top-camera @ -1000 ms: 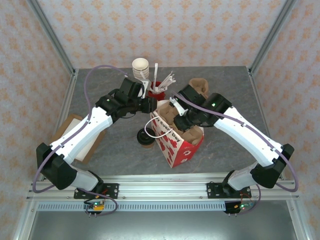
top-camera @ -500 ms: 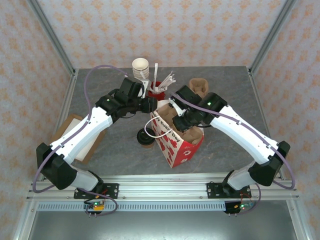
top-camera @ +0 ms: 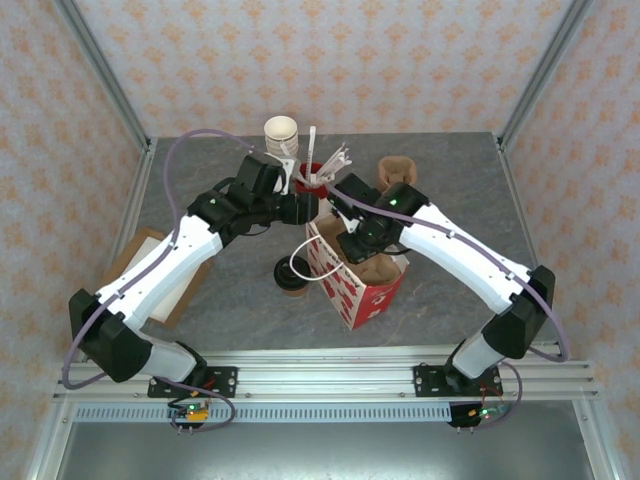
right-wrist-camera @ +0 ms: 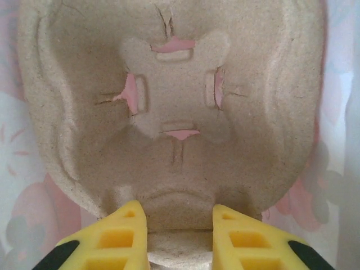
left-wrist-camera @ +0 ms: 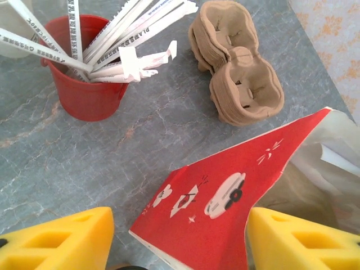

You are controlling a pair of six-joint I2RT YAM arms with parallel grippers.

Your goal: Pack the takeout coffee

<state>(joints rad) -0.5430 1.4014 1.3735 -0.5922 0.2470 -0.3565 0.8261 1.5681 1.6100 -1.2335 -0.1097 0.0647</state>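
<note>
Pulp cup carrier (right-wrist-camera: pixel 169 101) is what the right gripper (right-wrist-camera: pixel 177 225) has. Its yellow fingers are closed on the carrier's middle bridge, and the tray hangs inside the red-and-white paper bag (top-camera: pixel 358 290), whose pale printed walls show on either side in the wrist view. Holding it by the bridge, I judge, lets the tray settle flat on the bag's bottom with its wells facing up for a cup.

The left gripper (left-wrist-camera: pixel 183 239) stands at the bag's mouth with its jaws wide apart. The bag's red top corner lies between the fingers, but neither presses it, so it grips nothing. Its place there looks meant to hold the mouth spread.

The takeout coffee (top-camera: pixel 290 275), black lid on, stands upright on the table just beside the bag's left side, near the white handle loop. It is outside the bag and not yet packed.

The tabletop (top-camera: pixel 230 320) is grey and marbled. Toward the back are a stack of cream cups (top-camera: pixel 281 133), a red bucket (left-wrist-camera: pixel 81 84) of wrapped sticks, and a stack of spare carriers (left-wrist-camera: pixel 236 73). A flat brown board (top-camera: pixel 150 265) lies at the left edge. The walls carry pale paper with orange motifs, and aluminium posts stand in the corners.
</note>
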